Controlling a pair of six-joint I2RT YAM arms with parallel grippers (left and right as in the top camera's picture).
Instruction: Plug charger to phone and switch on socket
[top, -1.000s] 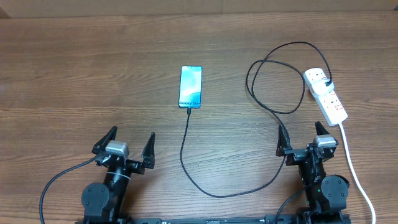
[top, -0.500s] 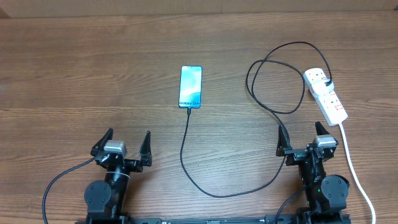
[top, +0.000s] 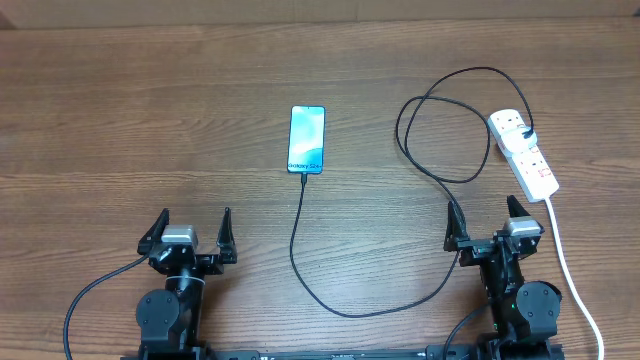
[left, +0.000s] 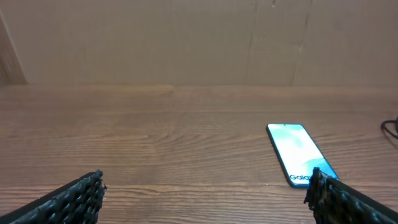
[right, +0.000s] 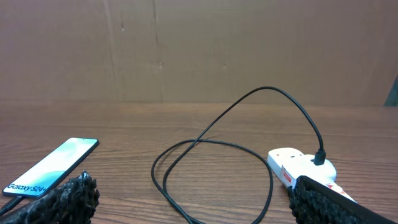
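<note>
table (top: 120, 110): brown wood-grain top, with a plain brown cardboard wall (left: 186, 37) behind its far edge in both wrist views.
phone (top: 307, 139): slim rectangular slab with a light blue gradient screen and black bezel. Flat and face up near the table's middle, long side running away from the arms, "Galaxy" lettering at the near short edge.
charger (top: 297, 250): long thin black cable, loose on the wood. Runs from the phone toward the arms, curves right, passes the right gripper, loops once between phone and socket, then arches over to the socket's far end.
connector tip (top: 302, 177): small and black, touching the middle of the phone's near short edge. Too small to tell how deep it sits.
socket (top: 523, 152): white elongated power strip with a red-and-white label. Flat at the table's right side, slanted, well apart from the phone. Switch positions too small to tell.
black plug (top: 526, 133): small, seated in a white adapter on the socket near its far end, with the charger cable rising from it.
white cord (top: 570, 270): thick, leaving the socket's near end and running along the right side past the right arm.
left gripper (top: 195, 214): raised well above the table at the near edge, left of the cable. Jaws spread wide, nothing between them. Phone ahead and to its right.
right gripper (top: 481, 205): raised well above the table at the near edge. Jaws spread wide, holding nothing. Cable just beside its left finger, contact impossible to tell. Socket ahead and to the right.
</note>
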